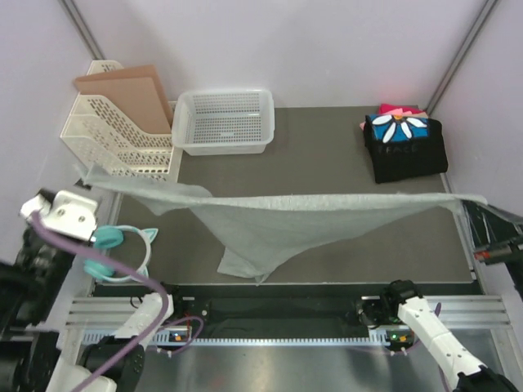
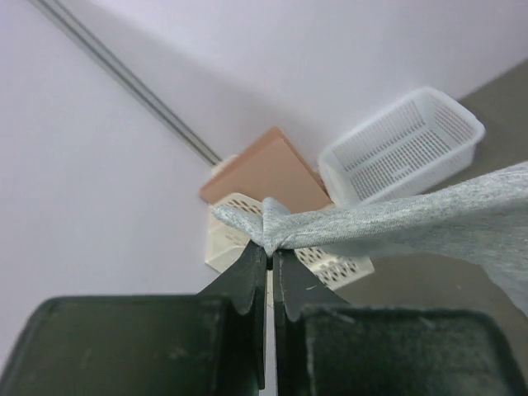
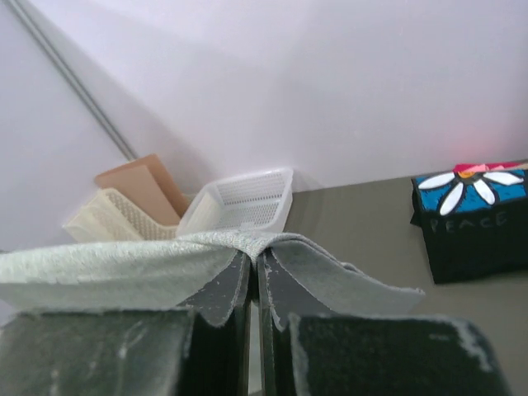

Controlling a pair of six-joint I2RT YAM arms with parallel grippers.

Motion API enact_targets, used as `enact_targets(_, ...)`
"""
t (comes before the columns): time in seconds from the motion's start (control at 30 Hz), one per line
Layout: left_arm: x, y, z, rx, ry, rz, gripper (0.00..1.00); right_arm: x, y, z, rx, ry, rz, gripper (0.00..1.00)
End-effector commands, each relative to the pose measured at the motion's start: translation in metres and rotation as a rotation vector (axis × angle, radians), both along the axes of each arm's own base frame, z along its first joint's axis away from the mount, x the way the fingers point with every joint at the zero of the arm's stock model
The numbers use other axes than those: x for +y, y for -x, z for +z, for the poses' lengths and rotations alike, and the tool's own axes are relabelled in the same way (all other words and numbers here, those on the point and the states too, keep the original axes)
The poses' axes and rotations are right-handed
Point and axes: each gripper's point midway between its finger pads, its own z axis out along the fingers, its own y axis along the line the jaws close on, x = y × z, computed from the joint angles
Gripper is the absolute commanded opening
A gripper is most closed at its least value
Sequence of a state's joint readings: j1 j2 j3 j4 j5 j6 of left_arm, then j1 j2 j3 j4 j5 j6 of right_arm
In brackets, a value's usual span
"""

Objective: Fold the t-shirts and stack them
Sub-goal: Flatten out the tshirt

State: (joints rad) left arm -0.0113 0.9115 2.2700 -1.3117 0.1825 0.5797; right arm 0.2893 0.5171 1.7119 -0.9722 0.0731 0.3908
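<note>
A plain light heather-grey t-shirt (image 1: 278, 220) hangs stretched in the air between my two grippers, and its sagging middle reaches down to the dark mat near the front edge. My left gripper (image 1: 88, 174) is shut on the shirt's left end, which shows bunched at the fingertips in the left wrist view (image 2: 271, 247). My right gripper (image 1: 476, 201) is shut on the right end, and the cloth (image 3: 107, 276) drapes over both sides of its jaws (image 3: 254, 257). A folded stack (image 1: 406, 149) lies at the back right, with a black, blue and daisy-print shirt on top and pink and red ones (image 1: 399, 109) at its far edge.
A white mesh basket (image 1: 225, 121) stands at the back centre. A cream file rack (image 1: 110, 135) holding a brown board (image 1: 135, 94) stands at the back left. Teal cat-ear headphones (image 1: 122, 249) lie at the mat's left edge. Walls close in the sides and back.
</note>
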Motion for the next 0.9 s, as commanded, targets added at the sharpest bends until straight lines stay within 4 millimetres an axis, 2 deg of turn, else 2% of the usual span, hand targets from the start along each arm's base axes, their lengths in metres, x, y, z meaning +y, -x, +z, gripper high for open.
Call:
enact_targets(0.0,0.022,0.035,0.032,-0.131,-0.012,0.121,0.0,-0.004,0.026,-0.01,0.048,0.049,0.002,0.0)
enact_targets(0.03,0.026,0.041,0.037,-0.157,-0.022,0.16,0.0,-0.006,0.032,-0.012,0.057,0.054,-0.005,0.0)
enact_targets(0.07,0.029,0.052,0.049,-0.221,-0.022,0.186,0.0,-0.008,0.042,-0.004,0.029,0.048,-0.006,0.0)
enact_targets(0.17,0.034,0.071,0.066,-0.317,-0.015,0.24,0.0,-0.009,0.053,0.002,0.018,0.039,-0.006,0.0)
enact_targets(0.2,0.035,0.074,0.073,-0.349,-0.01,0.249,0.0,-0.009,0.051,0.002,0.031,0.034,-0.009,0.0)
enact_targets(0.27,0.034,0.077,0.075,-0.366,-0.003,0.256,0.0,-0.009,0.048,-0.001,0.05,0.027,-0.016,0.0)
enact_targets(0.33,0.03,0.065,0.063,-0.309,-0.006,0.231,0.0,-0.012,0.042,-0.003,0.065,0.013,-0.04,0.0)
enact_targets(0.37,0.029,0.058,0.055,-0.275,-0.008,0.223,0.0,-0.012,0.032,-0.012,0.101,0.017,-0.052,0.0)
enact_targets(0.4,0.028,0.035,0.033,-0.181,-0.013,0.21,0.0,-0.017,0.023,-0.019,0.128,0.007,-0.089,0.0)
enact_targets(0.43,0.024,0.025,0.021,-0.139,-0.02,0.183,0.0,-0.017,0.014,-0.025,0.153,0.005,-0.106,0.0)
enact_targets(0.47,0.024,0.01,0.006,-0.085,-0.017,0.172,0.0,-0.014,-0.009,-0.047,0.234,0.016,-0.118,0.0)
enact_targets(0.5,0.023,-0.023,-0.033,0.052,-0.022,0.151,0.0,-0.015,-0.023,-0.053,0.252,0.009,-0.143,0.0)
enact_targets(0.53,0.022,-0.04,-0.047,0.094,-0.034,0.136,0.0,-0.012,-0.038,-0.065,0.289,0.011,-0.153,0.0)
enact_targets(0.57,0.021,-0.059,-0.065,0.153,-0.034,0.119,0.0,-0.006,-0.065,-0.097,0.392,0.037,-0.163,0.0)
enact_targets(0.6,0.022,-0.085,-0.104,0.269,-0.039,0.111,0.0,-0.006,-0.083,-0.103,0.397,0.033,-0.184,0.0)
enact_targets(0.63,0.024,-0.112,-0.119,0.31,-0.059,0.103,0.0,-0.005,-0.098,-0.119,0.436,0.037,-0.203,0.0)
enact_targets(0.67,0.027,-0.129,-0.136,0.355,-0.068,0.107,0.0,-0.001,-0.123,-0.157,0.537,0.076,-0.222,0.0)
enact_targets(0.7,0.031,-0.149,-0.169,0.444,-0.081,0.111,0.0,-0.003,-0.141,-0.165,0.54,0.076,-0.257,0.0)
enact_targets(0.73,0.036,-0.176,-0.195,0.523,-0.1,0.115,0.0,-0.003,-0.154,-0.18,0.572,0.087,-0.277,0.0)
enact_targets(0.77,0.039,-0.196,-0.204,0.532,-0.114,0.117,0.0,-0.001,-0.172,-0.216,0.67,0.122,-0.299,0.0)
enact_targets(0.8,0.046,-0.211,-0.225,0.585,-0.138,0.139,0.0,0.0,-0.186,-0.224,0.675,0.124,-0.315,0.0)
enact_targets(0.83,0.051,-0.239,-0.256,0.671,-0.16,0.142,0.0,0.002,-0.195,-0.236,0.7,0.136,-0.317,0.0)
enact_targets(0.87,0.053,-0.258,-0.266,0.683,-0.181,0.147,0.0,0.003,-0.208,-0.266,0.781,0.159,-0.33,0.0)
